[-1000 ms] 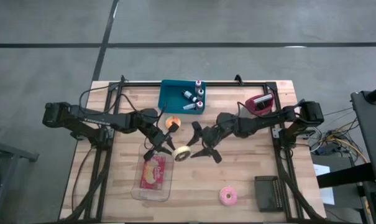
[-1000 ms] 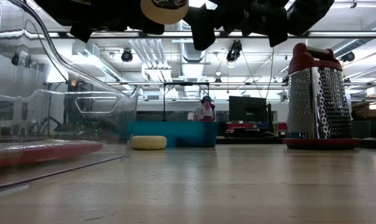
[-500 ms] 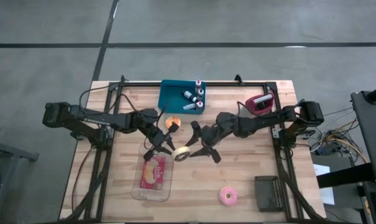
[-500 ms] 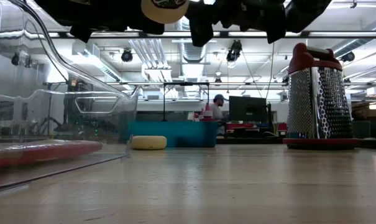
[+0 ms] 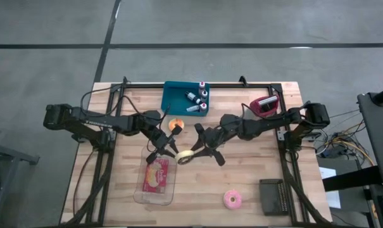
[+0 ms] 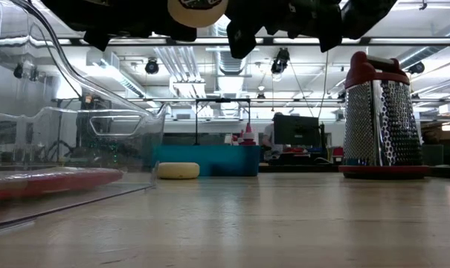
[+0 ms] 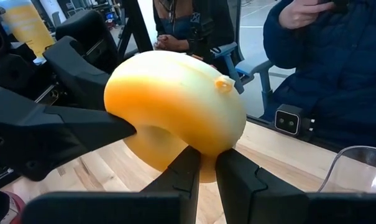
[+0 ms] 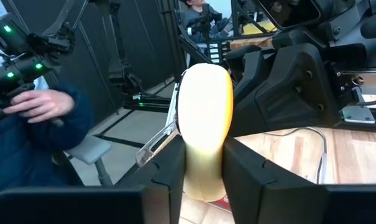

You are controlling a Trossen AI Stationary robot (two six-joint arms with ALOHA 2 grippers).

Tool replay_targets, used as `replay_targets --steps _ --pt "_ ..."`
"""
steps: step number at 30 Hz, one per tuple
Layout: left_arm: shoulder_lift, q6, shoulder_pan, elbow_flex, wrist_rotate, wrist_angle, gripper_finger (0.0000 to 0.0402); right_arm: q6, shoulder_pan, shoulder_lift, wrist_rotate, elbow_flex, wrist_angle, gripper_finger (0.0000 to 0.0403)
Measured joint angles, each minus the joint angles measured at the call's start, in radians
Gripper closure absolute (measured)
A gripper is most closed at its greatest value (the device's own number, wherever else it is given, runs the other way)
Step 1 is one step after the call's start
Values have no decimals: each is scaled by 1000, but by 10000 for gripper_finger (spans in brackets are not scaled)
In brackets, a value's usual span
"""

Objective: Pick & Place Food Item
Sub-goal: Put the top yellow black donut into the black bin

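The left tool (image 5: 173, 151) and right tool (image 5: 195, 151) both pinch the pale yellow ring-shaped donut (image 5: 185, 154), raised above the wooden surface (image 5: 242, 171), at one o'clock from the clear plastic container (image 5: 156, 180).

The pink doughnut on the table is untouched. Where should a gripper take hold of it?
Pinch one side of the pink doughnut, coming straight down: one finger in the hole, one outside. It lies flat on the table, hole upward, so its outer edge sits low. Probably a job for later: the left gripper and right gripper both clamp the pale doughnut mid-air.
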Motion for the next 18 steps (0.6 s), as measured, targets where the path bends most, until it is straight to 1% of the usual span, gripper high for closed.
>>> replay_targets --steps 4,7,13,18 --pt "0 -3 0 0 0 4 351 0 0 0 0 0 0 334" --pt "0 -5 0 0 0 15 351 0 0 0 0 0 2 342" --pt "-1 -48 0 0 0 22 350 0 0 0 0 0 2 341" --pt "-2 -156 -1 0 0 32 350 0 0 0 0 0 2 337"
